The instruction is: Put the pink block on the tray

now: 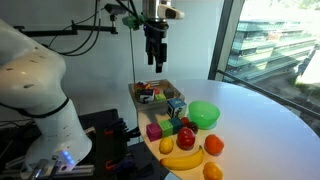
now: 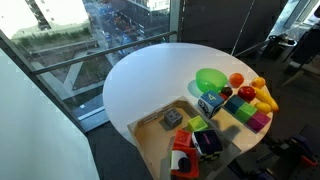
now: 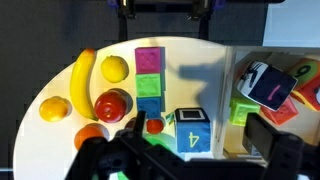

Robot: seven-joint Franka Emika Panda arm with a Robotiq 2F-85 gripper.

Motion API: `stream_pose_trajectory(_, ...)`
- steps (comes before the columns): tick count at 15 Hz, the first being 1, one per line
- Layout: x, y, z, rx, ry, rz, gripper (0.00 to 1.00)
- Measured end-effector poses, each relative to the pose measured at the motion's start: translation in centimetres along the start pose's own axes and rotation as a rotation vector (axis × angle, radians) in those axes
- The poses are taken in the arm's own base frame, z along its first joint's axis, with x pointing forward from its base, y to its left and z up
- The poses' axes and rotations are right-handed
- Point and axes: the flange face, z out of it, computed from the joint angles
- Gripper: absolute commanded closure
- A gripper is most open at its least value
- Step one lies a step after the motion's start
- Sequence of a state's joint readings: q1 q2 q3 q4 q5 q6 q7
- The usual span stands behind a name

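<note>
The pink block (image 3: 149,60) lies on the white table at the end of a row with a green cube (image 3: 149,87) and a blue cube (image 3: 148,107). It also shows in both exterior views (image 1: 153,130) (image 2: 259,121). The grey-beige tray (image 1: 136,90) (image 2: 150,136) (image 3: 232,80) stands beside the row and holds several toys. My gripper (image 1: 153,62) hangs high above the tray, well clear of the block. In the wrist view its dark fingers (image 3: 185,160) are spread wide with nothing between them.
A banana (image 3: 82,80), lemon (image 3: 115,68), red apple (image 3: 112,104) and oranges (image 3: 53,108) lie beside the cubes. A blue number cube (image 3: 192,130) stands next to the tray. A bright green bowl (image 1: 204,114) (image 2: 210,78) sits nearby.
</note>
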State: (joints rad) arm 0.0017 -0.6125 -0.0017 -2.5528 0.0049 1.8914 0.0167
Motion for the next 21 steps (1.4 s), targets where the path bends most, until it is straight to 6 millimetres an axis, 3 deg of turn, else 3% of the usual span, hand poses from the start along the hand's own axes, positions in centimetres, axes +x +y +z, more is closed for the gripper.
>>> stream_pose_trajectory(13, 0.3, 0.6, 0.9, 0.006, -0.022, 0.016, 0.0)
stream_pose_trajectory(21, 1.7, 2.4, 5.0, 0.009, -0.01, 0.058, 0.0)
